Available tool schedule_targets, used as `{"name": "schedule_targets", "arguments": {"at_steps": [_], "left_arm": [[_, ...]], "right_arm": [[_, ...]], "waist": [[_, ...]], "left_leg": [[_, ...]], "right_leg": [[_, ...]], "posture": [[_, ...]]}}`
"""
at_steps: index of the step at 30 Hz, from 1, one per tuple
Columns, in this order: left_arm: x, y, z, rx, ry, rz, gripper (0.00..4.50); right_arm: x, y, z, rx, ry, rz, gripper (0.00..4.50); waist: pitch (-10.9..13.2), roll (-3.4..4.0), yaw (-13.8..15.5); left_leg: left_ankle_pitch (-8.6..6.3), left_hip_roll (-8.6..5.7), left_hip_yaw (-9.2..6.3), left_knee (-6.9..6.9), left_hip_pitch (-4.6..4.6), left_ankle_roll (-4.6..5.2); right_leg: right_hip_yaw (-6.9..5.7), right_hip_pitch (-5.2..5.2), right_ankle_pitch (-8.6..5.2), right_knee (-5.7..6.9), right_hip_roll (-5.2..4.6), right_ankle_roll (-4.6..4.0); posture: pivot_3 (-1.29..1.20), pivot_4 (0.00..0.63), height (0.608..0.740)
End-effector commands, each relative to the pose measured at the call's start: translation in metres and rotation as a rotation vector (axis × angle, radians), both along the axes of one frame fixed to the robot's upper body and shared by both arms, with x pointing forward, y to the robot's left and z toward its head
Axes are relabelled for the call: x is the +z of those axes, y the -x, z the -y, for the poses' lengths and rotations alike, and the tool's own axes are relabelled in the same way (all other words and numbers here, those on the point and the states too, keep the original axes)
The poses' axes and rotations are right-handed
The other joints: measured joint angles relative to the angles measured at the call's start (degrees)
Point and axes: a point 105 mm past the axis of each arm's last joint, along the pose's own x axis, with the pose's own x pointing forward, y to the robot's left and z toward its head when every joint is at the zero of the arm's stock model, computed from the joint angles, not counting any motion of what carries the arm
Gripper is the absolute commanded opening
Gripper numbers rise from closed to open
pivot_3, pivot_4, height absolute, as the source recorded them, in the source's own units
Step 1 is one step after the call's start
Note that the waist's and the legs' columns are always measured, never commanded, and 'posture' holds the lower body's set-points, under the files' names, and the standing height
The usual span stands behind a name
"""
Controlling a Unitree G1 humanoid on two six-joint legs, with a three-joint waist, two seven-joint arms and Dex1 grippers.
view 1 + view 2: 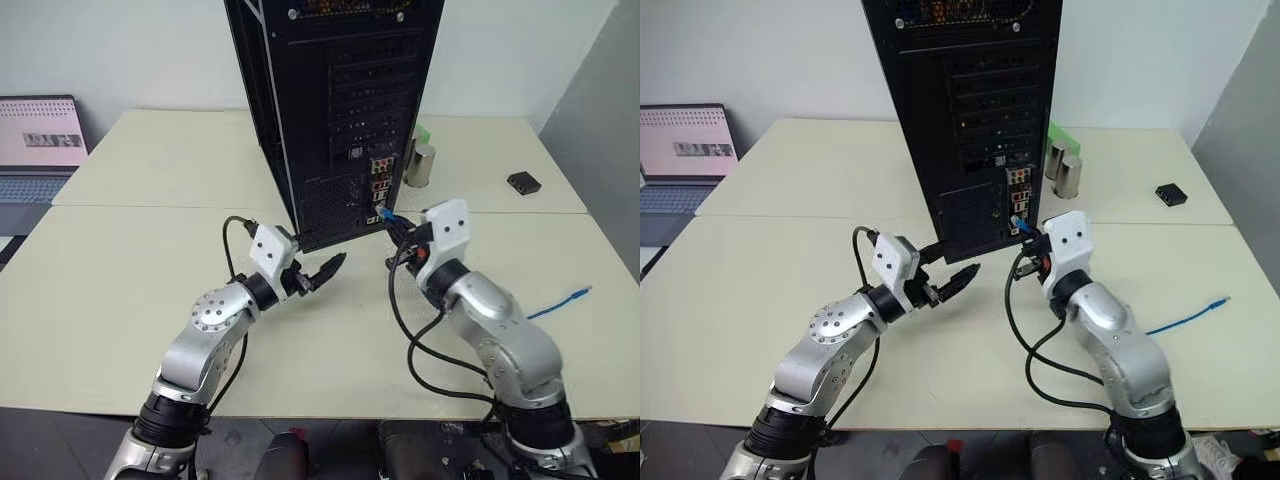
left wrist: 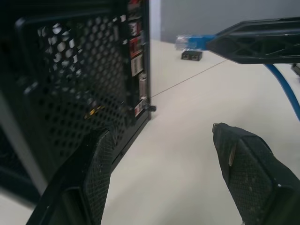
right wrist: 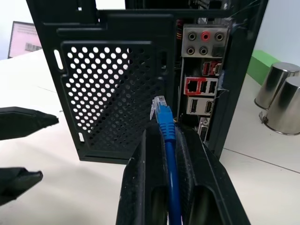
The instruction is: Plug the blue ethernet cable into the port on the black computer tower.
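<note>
Blue ethernet cable (image 3: 167,136) in right gripper (image 3: 165,133)

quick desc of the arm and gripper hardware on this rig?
Both arms are silver-grey metal with rounded joint housings and black lower segments. Each wrist carries a white boxy camera block. The left gripper and right gripper each have two black tapered fingers with lattice-textured faces. Loose black cables loop along both arms.
</note>
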Motion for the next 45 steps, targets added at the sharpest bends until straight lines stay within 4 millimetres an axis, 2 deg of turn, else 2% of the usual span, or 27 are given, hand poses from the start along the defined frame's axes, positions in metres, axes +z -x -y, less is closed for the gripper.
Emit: {"name": "schedule_targets", "arguments": {"at_steps": [1, 9, 20, 32, 45], "left_arm": [[0.017, -0.002, -0.001, 0.035, 0.006, 0.046, 3.46], [0.019, -0.001, 0.008, 0.014, 0.025, 0.041, 3.46], [0.016, -0.002, 0.009, 0.016, 0.017, 0.038, 3.46], [0.014, -0.005, 0.009, 0.028, 0.008, 0.041, 3.46], [0.013, -0.005, 0.01, 0.026, -0.005, 0.048, 3.46]], "right_arm": [[0.015, -0.005, 0.004, -0.072, -0.003, 0.096, 0.0], [0.016, -0.01, -0.002, -0.111, 0.012, 0.129, 0.0], [0.015, -0.012, -0.008, -0.151, 0.032, 0.136, 0.0], [0.014, -0.016, -0.025, -0.106, 0.044, 0.13, 0.0], [0.014, -0.033, -0.02, -0.133, 0.023, 0.096, 0.0]], "waist": [[0.0, 0.0, -0.01], [0.0, 0.0, -0.01], [0.0, 0.0, -0.01], [0.0, 0.0, -0.03], [0.0, 0.0, -0.04]], "left_leg": [[0.0, 0.0, 0.0, 0.0, -0.01, 0.0], [0.0, 0.0, 0.02, -0.01, -0.01, -0.01], [0.0, 0.0, 0.02, -0.02, -0.01, -0.01], [0.0, 0.0, 0.02, -0.02, 0.0, -0.01], [0.0, 0.0, 0.04, -0.04, -0.01, -0.01]], "right_leg": [[0.0, 0.0, 0.0, -0.01, 0.0, 0.0], [0.02, -0.01, 0.0, -0.01, 0.0, -0.01], [0.04, -0.02, 0.0, -0.01, -0.01, -0.01], [0.03, -0.02, 0.0, -0.01, -0.01, -0.01], [0.04, -0.03, 0.0, -0.03, -0.01, -0.01]], "posture": [[0.0, 0.15, 0.74], [0.0, 0.15, 0.74], [0.0, 0.15, 0.74], [0.0, 0.15, 0.74], [0.0, 0.15, 0.74]]}}
